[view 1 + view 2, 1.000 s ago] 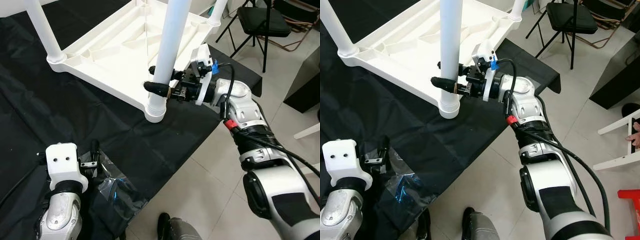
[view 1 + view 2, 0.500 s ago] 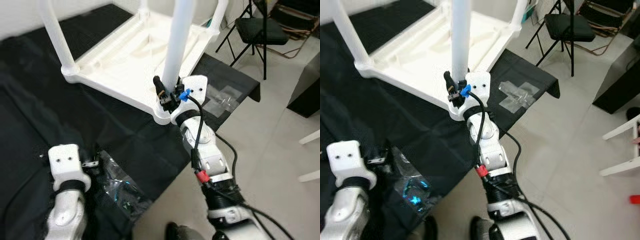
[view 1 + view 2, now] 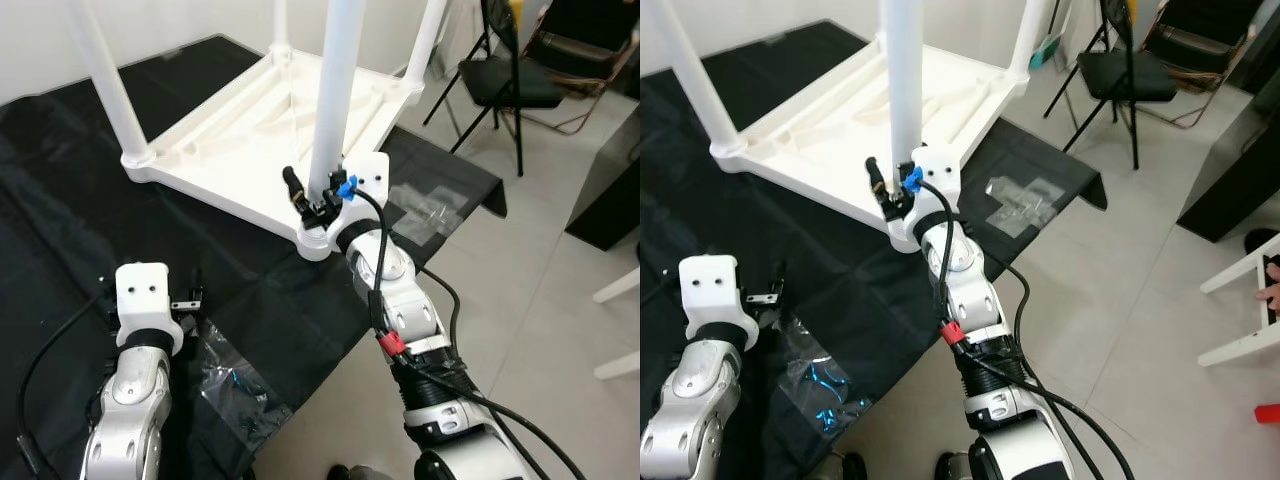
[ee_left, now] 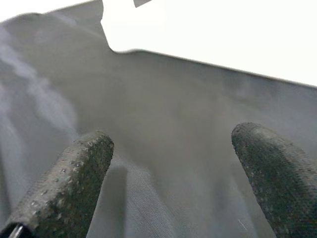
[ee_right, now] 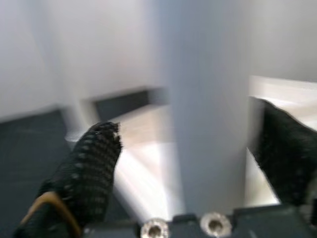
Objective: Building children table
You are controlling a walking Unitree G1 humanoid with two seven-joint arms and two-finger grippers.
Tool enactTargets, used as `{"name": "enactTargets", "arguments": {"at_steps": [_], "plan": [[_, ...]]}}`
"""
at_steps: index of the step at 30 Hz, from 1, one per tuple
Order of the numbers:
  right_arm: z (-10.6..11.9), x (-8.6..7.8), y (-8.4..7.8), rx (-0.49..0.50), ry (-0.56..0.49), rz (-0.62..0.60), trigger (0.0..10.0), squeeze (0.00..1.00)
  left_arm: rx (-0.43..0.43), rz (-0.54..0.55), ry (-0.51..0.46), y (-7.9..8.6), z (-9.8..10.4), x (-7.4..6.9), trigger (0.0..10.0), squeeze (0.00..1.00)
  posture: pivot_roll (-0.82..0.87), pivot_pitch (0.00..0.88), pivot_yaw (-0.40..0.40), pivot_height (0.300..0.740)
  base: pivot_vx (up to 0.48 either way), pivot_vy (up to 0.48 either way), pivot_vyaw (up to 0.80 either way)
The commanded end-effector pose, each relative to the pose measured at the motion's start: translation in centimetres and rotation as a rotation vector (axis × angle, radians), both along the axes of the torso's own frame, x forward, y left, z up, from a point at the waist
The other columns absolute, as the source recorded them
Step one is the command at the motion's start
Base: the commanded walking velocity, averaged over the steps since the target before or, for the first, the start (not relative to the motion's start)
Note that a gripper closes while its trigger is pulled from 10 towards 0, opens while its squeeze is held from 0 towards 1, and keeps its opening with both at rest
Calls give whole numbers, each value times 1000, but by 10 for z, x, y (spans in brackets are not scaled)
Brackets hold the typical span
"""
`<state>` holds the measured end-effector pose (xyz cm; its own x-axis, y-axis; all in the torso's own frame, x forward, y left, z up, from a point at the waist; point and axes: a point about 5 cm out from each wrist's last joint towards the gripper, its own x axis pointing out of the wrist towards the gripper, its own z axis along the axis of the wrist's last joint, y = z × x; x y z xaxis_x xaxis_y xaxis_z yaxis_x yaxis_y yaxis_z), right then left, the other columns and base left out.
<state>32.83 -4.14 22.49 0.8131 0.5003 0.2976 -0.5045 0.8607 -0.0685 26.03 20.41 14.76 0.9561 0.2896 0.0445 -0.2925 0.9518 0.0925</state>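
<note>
An upturned white children's table [image 3: 235, 120] lies on a black cloth [image 3: 60, 230], its legs pointing up. My right gripper [image 3: 318, 195] is at the near corner leg [image 3: 330, 120], just above the socket. Its fingers [image 5: 94, 163] straddle the leg [image 5: 208, 124] and stand open, with a gap on one side. My left gripper [image 3: 185, 300] hovers low over the cloth at the near left, open with nothing between its fingers [image 4: 74, 183].
A clear bag lies on the cloth by my left arm. A black folding chair [image 3: 510, 80] stands on the tiled floor at the far right. A person's hand [image 3: 1270, 280] rests on a white frame at the right edge.
My right arm has swung from the leg's right side round to its near side, fingers still around the leg. The camera has shifted and my left arm sits a little higher.
</note>
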Motion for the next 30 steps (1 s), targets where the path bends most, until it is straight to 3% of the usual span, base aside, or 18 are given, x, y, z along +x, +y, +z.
{"name": "enactTargets", "arguments": {"at_steps": [1, 3, 5, 6, 7, 8, 9, 10, 11, 15, 16, 20, 24, 30], "plan": [[-1, -5, 7, 7, -4, 64, 10000, 1000, 17, 0, 4, 1, -3, 0, 10000, 0, 11, 75, -45, 740, 0, 0, 0], [-9, -19, -1, -49, -41, 151, 10000, 1000, 7, -8, -1, 5, -4, -1, 10000, 0, 1, 71, -34, 740, 0, 0, 0], [-9, -19, -1, -49, -41, 151, 10000, 1000, 7, -8, -1, 5, -4, -1, 10000, 0, 1, 71, -34, 740, 0, 0, 0], [-18, -26, -9, -103, -43, 161, 10000, 718, -10, -8, 7, 7, -7, -4, 10000, 0, -2, 66, -32, 740, 0, 0, 0], [-18, -26, -9, -103, -43, 161, 10000, 718, -10, -8, 7, 7, -7, -4, 10000, 0, -2, 66, -32, 740, 0, 0, 0], [-28, -34, -17, -135, -18, 174, 10000, 102, -25, -6, 15, 10, -10, -7, 10000, 0, -3, 64, -30, 740, 0, 0, 0], [-28, -34, -17, -135, -18, 174, 10000, 102, -25, -6, 15, 10, -10, -7, 10000, 0, -3, 64, -30, 740, 0, 0, 0], [-41, -41, -30, -160, 25, 152, 10000, 0, -40, 2, 25, 13, -13, -12, 10000, 0, -4, 63, -30, 740, 0, 0, 0], [-52, -46, -41, -178, 67, 112, 10000, 0, -53, 12, 36, 16, -17, -16, 10000, 0, -4, 62, -26, 740, 0, 0, 0], [-65, -52, -56, -194, 118, 26, 10000, 0, -70, 23, 53, 20, -23, -22, 10000, 0, -6, 53, -25, 740, 0, 0, 0], [-76, -58, -68, -199, 169, -28, 10000, 0, -82, 18, 66, 21, -27, -28, 10000, 0, -7, 49, -23, 740, 0, 0, 0], [-79, -61, -71, -205, 185, -36, 10000, 0, -86, 15, 68, 20, -29, -30, 10000, 0, -7, 49, -23, 740, 0, 0, 0], [-92, -69, -77, -252, 232, -30, 10000, 0, -166, 2, 121, 15, -43, -43, 10000, 0, -20, 36, -23, 740, 0, -346, 0], [-90, -70, -71, -365, 191, 83, 10000, 0, -216, -18, 134, 3, -49, -46, 10000, 0, -12, 20, -32, 740, 0, -463, 369]]}}
